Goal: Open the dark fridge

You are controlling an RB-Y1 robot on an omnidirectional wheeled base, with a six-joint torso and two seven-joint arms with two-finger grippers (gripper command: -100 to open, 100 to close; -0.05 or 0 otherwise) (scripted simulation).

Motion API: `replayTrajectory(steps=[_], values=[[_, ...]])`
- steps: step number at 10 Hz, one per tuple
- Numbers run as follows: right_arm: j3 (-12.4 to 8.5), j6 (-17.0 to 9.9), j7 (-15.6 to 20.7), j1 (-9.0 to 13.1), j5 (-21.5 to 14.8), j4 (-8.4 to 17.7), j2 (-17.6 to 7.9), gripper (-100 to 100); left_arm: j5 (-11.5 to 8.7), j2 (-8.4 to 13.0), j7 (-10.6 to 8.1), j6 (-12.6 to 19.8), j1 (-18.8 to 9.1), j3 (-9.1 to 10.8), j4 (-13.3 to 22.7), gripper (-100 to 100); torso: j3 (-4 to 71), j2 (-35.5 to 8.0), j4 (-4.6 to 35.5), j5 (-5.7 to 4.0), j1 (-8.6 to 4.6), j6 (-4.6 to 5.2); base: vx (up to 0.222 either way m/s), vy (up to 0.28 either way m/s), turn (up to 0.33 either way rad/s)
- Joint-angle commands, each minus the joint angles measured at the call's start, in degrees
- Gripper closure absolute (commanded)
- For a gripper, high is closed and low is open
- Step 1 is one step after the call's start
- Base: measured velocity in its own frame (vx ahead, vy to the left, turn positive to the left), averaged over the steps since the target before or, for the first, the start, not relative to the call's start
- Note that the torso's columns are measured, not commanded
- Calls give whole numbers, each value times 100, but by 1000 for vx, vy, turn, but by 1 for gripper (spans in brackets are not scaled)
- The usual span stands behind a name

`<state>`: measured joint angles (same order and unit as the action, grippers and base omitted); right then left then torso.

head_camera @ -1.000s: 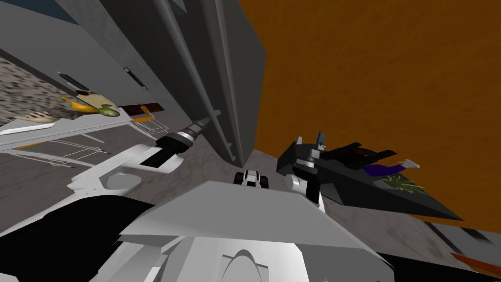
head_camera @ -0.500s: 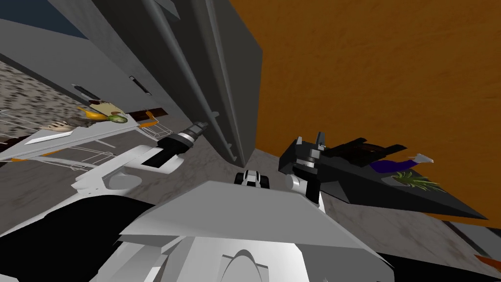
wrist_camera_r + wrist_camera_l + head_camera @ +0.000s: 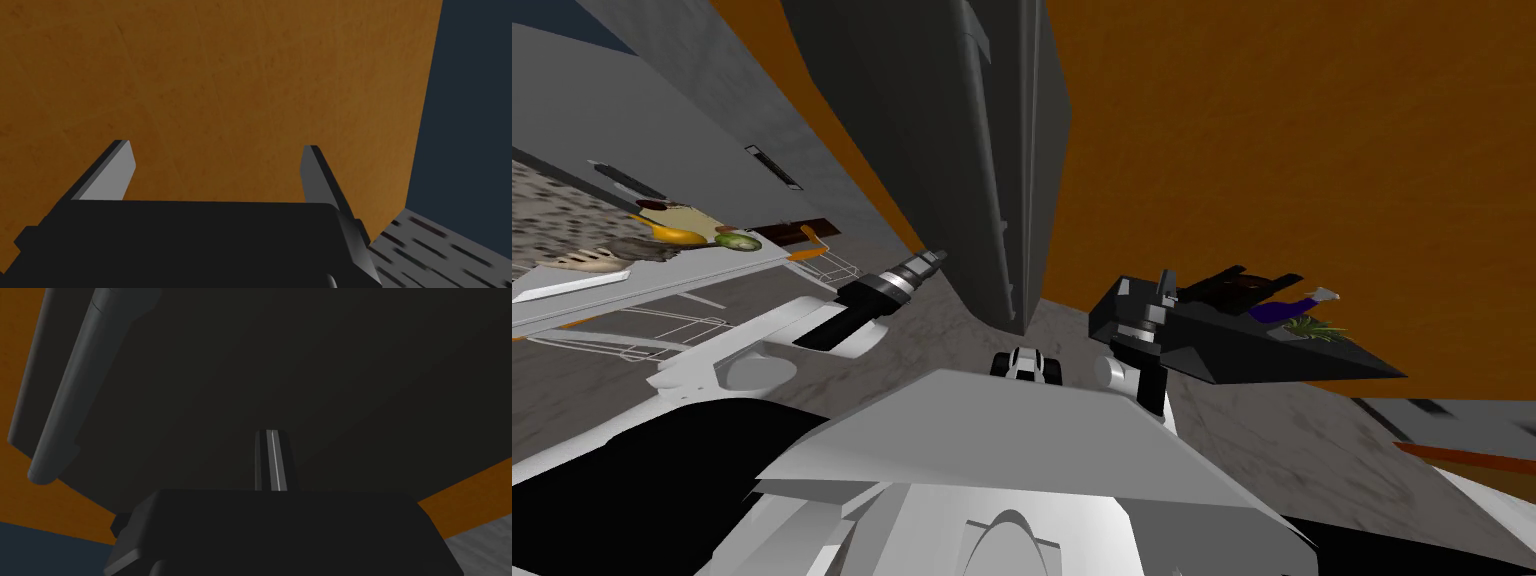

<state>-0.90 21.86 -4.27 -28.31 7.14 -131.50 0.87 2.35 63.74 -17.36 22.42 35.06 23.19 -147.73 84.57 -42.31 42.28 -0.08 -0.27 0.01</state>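
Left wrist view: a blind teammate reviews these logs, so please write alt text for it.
The left gripper, fingers shut together, points at the flat dark fridge door. A grey bar handle runs along the door well off to one side of the fingers, ungrasped, and orange wall shows past the door's edges.

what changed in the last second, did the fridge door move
Mostly my own turn: the whole head view swung, so the tall dark grey fridge now shows nearly edge-on, with the orange wall on both sides. Nothing grasped or released. Both arms hold their pose: left gripper pointing at the fridge face, jaws shut and empty, beside the grey bar handle; right gripper open. The fridge looks shut.
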Motion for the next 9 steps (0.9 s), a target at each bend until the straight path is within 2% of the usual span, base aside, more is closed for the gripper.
replayTrajectory(steps=[1, 3, 4, 5, 6, 9], values=[[0, 0, 0, -1, 0, 0, 0, 0, 95, 71, -103, -281, 29, -155, -101, 100, 7, 16, -3, 0, 6, -1, -211, 336, -121], [0, 0, 0, -1, 0, 0, 0, 0, 121, 163, -196, -497, 79, -201, -173, 100, 1, 3, 0, 7, 23, -1, -253, 328, -113], [0, 0, 0, 0, 0, 0, 0, 0, 96, 151, -171, -424, 62, -166, -128, 100, -7, -9, 3, 9, 29, -1, -127, 149, -33], [1, 0, 0, -2, 0, 0, 2, 0, 99, 146, -181, -455, 57, -169, 127, -100, 15, 32, -6, -4, -24, -2, -12, 19, -3], [3, 1, 0, -4, 0, -1, 3, 0, 100, 140, -180, -455, 52, -169, 234, -100, 36, 61, -18, -14, -45, 1, 18, -24, -14], [3, 1, 0, -5, 0, -2, 4, 0, 105, 101, -179, -453, 23, -166, 561, -100, 6, 11, -3, 7, 23, 0, 52, -62, -15]])
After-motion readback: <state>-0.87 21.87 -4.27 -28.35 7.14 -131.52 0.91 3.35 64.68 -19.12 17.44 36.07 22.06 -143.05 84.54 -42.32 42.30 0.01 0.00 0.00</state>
